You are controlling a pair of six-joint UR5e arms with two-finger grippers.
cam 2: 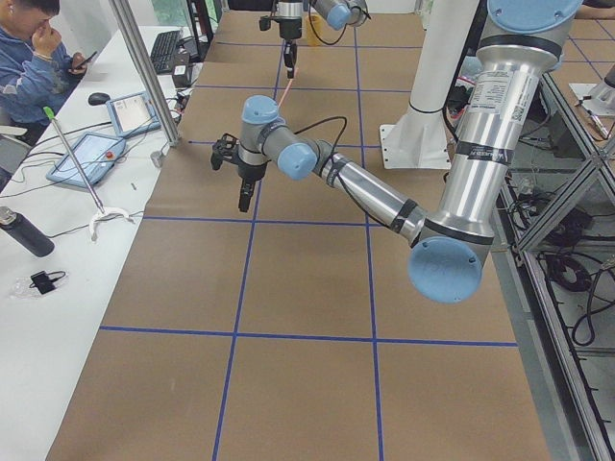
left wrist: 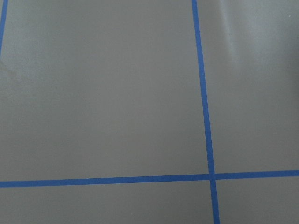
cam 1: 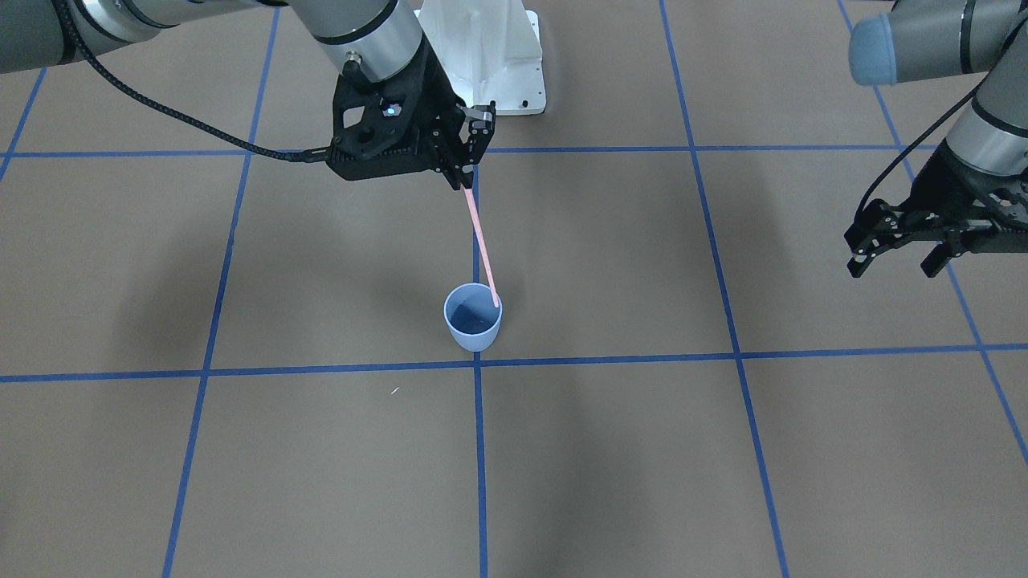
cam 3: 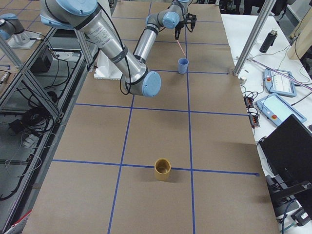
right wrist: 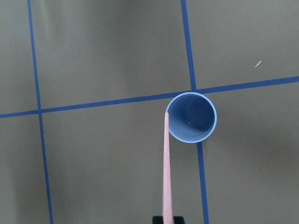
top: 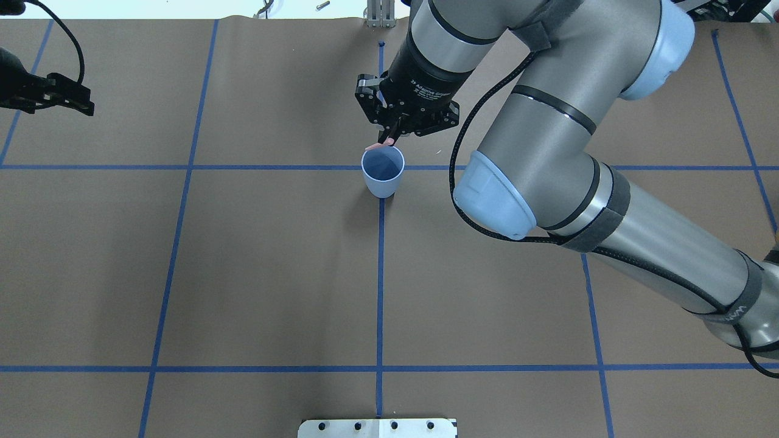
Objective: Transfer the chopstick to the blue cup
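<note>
My right gripper (cam 1: 468, 178) is shut on the top end of the pale-pink chopstick (cam 1: 482, 245) and holds it nearly upright, slightly tilted. The stick's lower tip is at the rim of the blue cup (cam 1: 473, 319), which stands upright on a blue tape crossing. In the right wrist view the chopstick (right wrist: 166, 163) ends at the left edge of the cup's (right wrist: 191, 117) rim. Overhead, the right gripper (top: 389, 135) hovers just behind the cup (top: 383, 173). My left gripper (cam 1: 895, 261) is open, empty and far off to the side, and it also shows overhead (top: 70, 97).
A tan cup (cam 3: 162, 169) stands far down the table on my right side. The white robot base plate (cam 1: 490, 64) is behind the right gripper. A side bench with tablets (cam 2: 86, 158) and a seated person lies beyond the table edge.
</note>
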